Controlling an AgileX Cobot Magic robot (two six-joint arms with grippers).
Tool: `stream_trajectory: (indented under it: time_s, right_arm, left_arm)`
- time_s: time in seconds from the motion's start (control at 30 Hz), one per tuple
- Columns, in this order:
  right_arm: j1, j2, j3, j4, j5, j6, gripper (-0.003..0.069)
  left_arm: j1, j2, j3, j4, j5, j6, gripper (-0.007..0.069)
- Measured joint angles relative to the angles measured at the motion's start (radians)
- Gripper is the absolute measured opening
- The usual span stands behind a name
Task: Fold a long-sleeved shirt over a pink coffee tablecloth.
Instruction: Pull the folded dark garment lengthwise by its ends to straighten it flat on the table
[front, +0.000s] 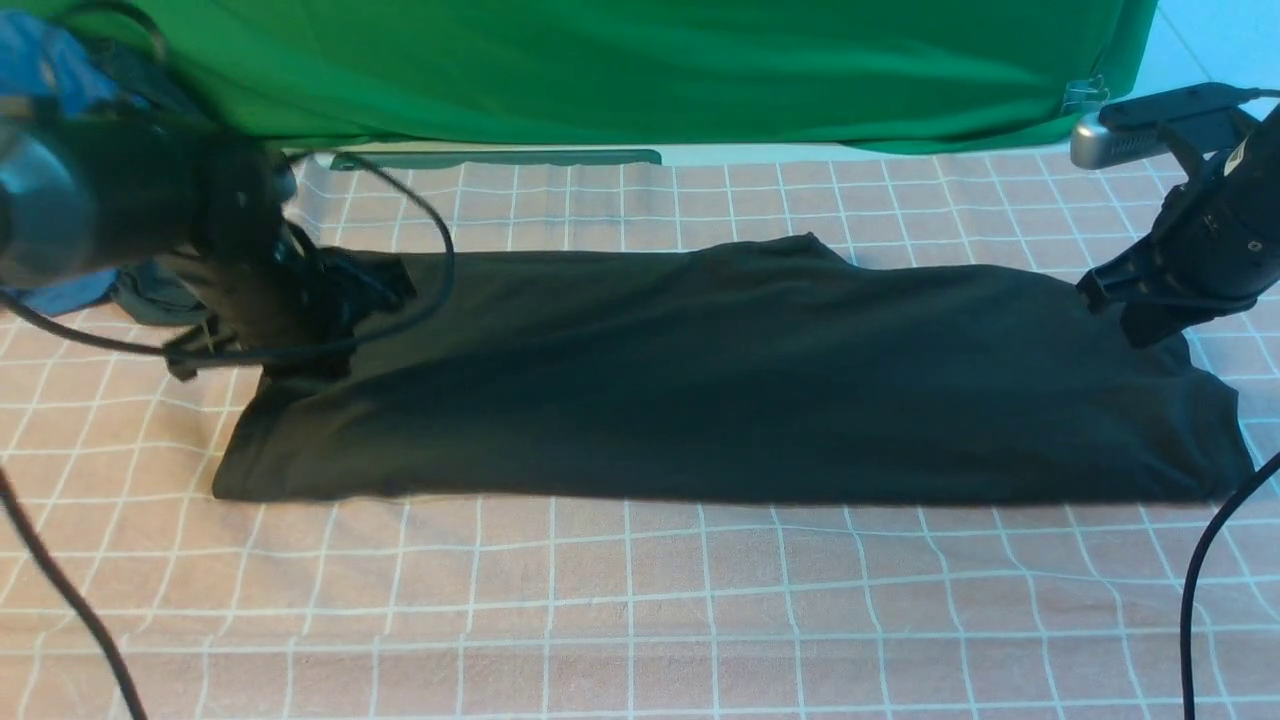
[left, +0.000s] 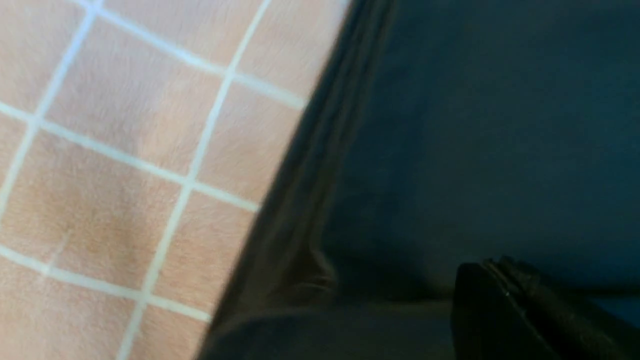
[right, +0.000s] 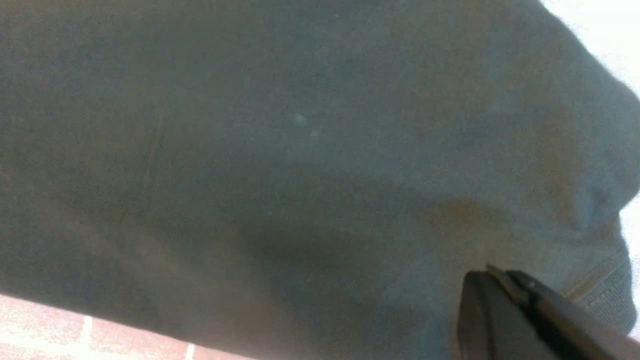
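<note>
The long-sleeved shirt (front: 720, 380) is black and lies as a wide folded band across the pink coffee tablecloth (front: 640, 600), print hidden. My left gripper (front: 300, 350) sits at the band's far left corner. Its jaws are pressed together with the fabric flat beneath them. At the far right end, my right gripper (front: 1120, 310) is shut the same way, and the cloth lies flat below its tip. In the left wrist view the closed left gripper (left: 492, 265) is above dark shirt (left: 475, 125) beside the pink grid (left: 125, 175). In the right wrist view the right gripper (right: 492, 272) hovers over shirt (right: 300, 150) near a ribbed edge (right: 602, 292).
A green backdrop (front: 640, 60) hangs along the table's far edge, held by a clip (front: 1085, 95). A blue garment (front: 50, 70) and a dark grey one (front: 150, 300) lie behind the left arm. Black cables (front: 60, 590) (front: 1195, 600) trail on both sides. A grey camera (front: 1150, 125) sits far right.
</note>
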Motion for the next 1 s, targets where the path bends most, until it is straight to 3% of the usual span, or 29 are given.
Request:
stream_trajectory:
  time_s: [0.17, 0.4, 0.5, 0.63, 0.83, 0.9, 1.0]
  right_arm:
    - [0.000, 0.000, 0.000, 0.000, -0.001, 0.000, 0.0045]
    - [0.000, -0.001, 0.000, 0.004, -0.042, 0.000, 0.0045]
    - [0.000, -0.001, 0.000, 0.072, -0.091, -0.011, 0.0045]
    - [0.000, 0.011, -0.036, 0.184, -0.108, -0.090, 0.0045]
    - [-0.056, 0.050, -0.134, 0.198, 0.007, -0.063, 0.0067]
    - [-0.105, 0.051, -0.151, 0.194, 0.067, -0.054, 0.0111]
    - [-0.183, 0.052, -0.154, 0.169, 0.136, -0.035, 0.0246]
  left_arm:
    - [0.058, 0.051, 0.000, 0.040, -0.001, -0.070, 0.0013]
    - [0.182, 0.049, 0.000, 0.046, 0.032, -0.078, 0.0013]
    - [0.209, 0.030, 0.000, 0.044, 0.051, -0.071, 0.0013]
    - [0.212, -0.039, 0.000, -0.044, 0.041, 0.025, 0.0013]
    - [0.191, -0.145, 0.001, -0.359, 0.096, 0.339, 0.0013]
    - [0.177, -0.183, 0.016, -0.398, 0.118, 0.381, 0.0013]
    - [0.146, -0.267, 0.090, -0.413, 0.121, 0.409, 0.0013]
